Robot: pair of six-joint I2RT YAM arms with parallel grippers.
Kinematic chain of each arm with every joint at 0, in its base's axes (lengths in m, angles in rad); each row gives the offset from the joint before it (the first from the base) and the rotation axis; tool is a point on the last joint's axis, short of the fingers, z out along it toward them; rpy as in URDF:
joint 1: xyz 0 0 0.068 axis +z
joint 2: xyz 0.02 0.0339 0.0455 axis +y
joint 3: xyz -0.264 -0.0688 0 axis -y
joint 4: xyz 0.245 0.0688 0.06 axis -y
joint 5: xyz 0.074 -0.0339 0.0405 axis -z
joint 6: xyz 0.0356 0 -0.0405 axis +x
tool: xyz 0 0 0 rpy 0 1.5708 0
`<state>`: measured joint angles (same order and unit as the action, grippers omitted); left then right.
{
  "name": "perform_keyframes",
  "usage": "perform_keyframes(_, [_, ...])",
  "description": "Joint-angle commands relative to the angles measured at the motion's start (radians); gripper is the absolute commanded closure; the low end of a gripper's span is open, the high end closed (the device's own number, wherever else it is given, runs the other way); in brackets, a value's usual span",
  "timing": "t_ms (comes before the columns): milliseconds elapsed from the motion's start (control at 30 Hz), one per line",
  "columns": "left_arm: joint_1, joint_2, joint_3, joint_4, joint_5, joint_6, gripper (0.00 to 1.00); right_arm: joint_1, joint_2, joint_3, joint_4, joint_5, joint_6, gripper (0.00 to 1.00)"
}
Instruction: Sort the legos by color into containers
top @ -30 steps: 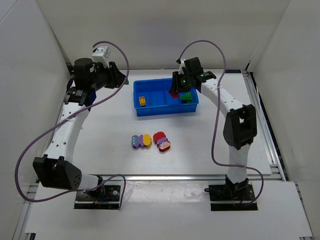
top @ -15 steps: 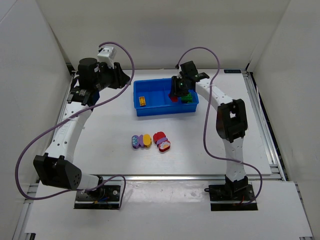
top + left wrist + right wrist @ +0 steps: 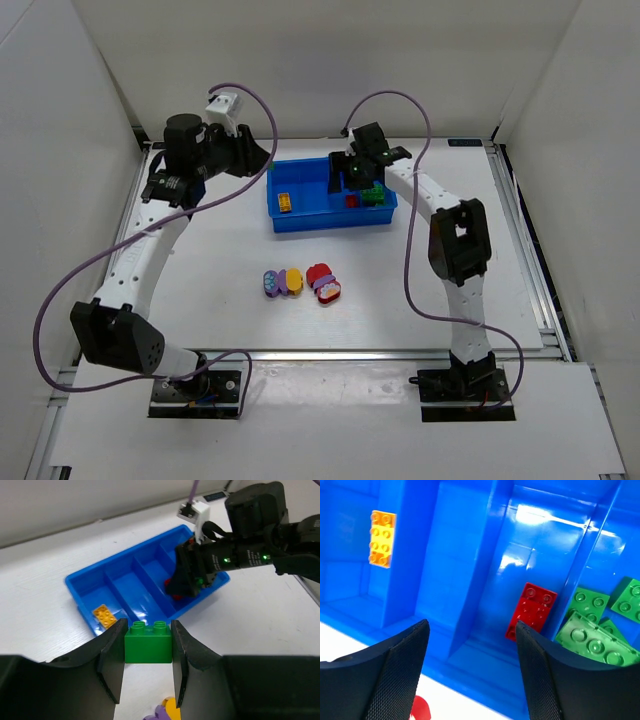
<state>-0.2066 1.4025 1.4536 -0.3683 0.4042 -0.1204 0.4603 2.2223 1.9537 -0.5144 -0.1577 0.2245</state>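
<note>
L gripper [image 3: 148, 646] clamps a green brick [image 3: 148, 641] near the tray [image 3: 75, 587] — prob. bound for the end bay w/ the other greens [image 3: 590, 635]. R gripper [image 3: 470, 652] hangs wide over a red brick [image 3: 532, 611] lying one bay over — apparently red's bay.

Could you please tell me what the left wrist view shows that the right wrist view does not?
Only the left wrist: a green brick clamped in the left end effector, and the right arm over the blue tray. Only the right wrist: green bricks piled in one compartment. Both: that tray, with an orange brick in its end compartment.
</note>
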Motion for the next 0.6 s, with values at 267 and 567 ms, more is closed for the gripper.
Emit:
perform_keyframes(267, [-0.05, 0.292, 0.195, 0.06, 0.329, -0.143, 0.9, -0.014, -0.514, -0.212, 0.116, 0.115, -0.278, 0.24])
perform_keyframes(567, [-0.163, 0.604, 0.488, 0.075, 0.306, -0.159, 0.9, -0.244, -0.708, -0.458, 0.028, 0.044, -0.312, 0.25])
